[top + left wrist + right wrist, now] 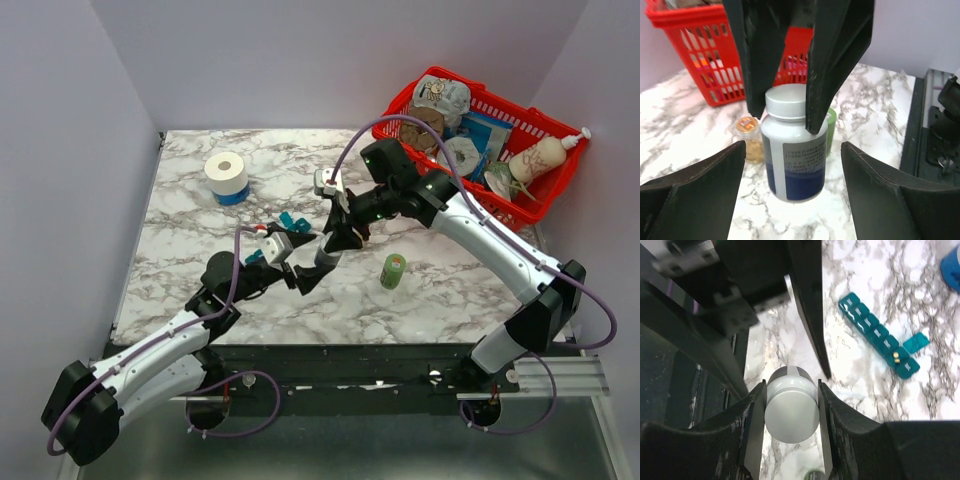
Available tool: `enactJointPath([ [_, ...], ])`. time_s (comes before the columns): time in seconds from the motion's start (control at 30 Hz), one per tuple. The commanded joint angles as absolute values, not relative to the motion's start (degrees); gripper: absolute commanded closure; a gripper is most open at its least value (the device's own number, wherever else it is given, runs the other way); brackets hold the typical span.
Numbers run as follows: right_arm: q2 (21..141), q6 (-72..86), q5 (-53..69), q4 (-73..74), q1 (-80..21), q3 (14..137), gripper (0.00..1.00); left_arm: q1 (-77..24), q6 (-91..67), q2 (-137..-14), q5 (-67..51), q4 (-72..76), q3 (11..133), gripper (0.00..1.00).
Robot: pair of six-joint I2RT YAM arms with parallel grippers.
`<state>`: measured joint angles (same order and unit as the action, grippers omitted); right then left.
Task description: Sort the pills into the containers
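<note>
Right wrist view: right tool (790,409) is closed on the white cap (791,421) of the pill bottle (800,172). Left wrist view: left tool (792,147) is spread wide to either side of the bottle, with gaps seen on both sides. The pill organiser (879,335) is laid on the tabletop (855,385), apart from the bottle. One lid (916,342) near its end is swung open, and what appear to be two small yellowish pills (896,357) are noted in the opened compartment.

Pill organiser (291,219) mostly hidden behind left arm (240,275) — print on bottle (795,155) unreadable.
</note>
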<state>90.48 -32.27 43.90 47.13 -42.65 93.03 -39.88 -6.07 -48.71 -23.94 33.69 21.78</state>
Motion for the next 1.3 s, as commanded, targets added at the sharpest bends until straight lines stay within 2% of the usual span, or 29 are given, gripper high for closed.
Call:
enactJointPath([
  [0.0,90.27,-30.85,42.19,48.08,-40.79,92.2,0.76,-39.11,-4.57,-46.5,-21.45,34.37,22.15,0.1],
  [0.13,89.47,-31.11,39.56,46.07,-38.41,89.83,0.76,-38.67,-1.42,-44.22,-21.36,29.9,23.29,0.05],
  [0.27,88.24,-33.22,29.03,39.83,-35.6,81.14,0.76,-38.23,6.99,-40.35,-16.11,14.56,26.98,0.03],
  [0.4,87.1,-33.05,19.79,31.65,-32.53,72.61,0.75,-37.53,14.04,-38.41,-8.73,5.37,28.65,0.01],
  [0.6,88.59,-32.43,17.32,27.6,-28.92,67.95,0.75,-37.35,14.94,-37.27,-4.22,5.27,26.46,0.01],
  [0.93,93.42,-30.41,15.91,25.13,-27.51,66.71,0.66,-35.95,14.85,-40.6,-4.39,4.31,26.63,0.01],
  [1.03,93.43,-30.15,16.96,25.75,-27.07,66.97,0.54,-34.46,14.94,-43.14,-4.92,3.08,27.42,0.01],
  [1.07,93.43,-30.32,17.4,26.1,-26.98,67.15,0.47,-33.32,15.03,-43.76,-5.18,2.64,27.6,0.01],
  [1.13,92.99,-30.41,18.63,27.06,-26.72,67.41,0.4,-32.17,15.03,-45.78,-6.68,2.29,28.12,0.01],
  [1.17,92.47,-30.85,19.15,27.51,-26.72,68.02,0.33,-31.47,15.12,-46.4,-7.46,1.94,28.3,0.01],
  [1.27,90.97,-31.55,21.53,29.7,-26.63,68.99,0.23,-29.01,15.73,-48.95,-9.84,1.23,28.91,0.01],
])
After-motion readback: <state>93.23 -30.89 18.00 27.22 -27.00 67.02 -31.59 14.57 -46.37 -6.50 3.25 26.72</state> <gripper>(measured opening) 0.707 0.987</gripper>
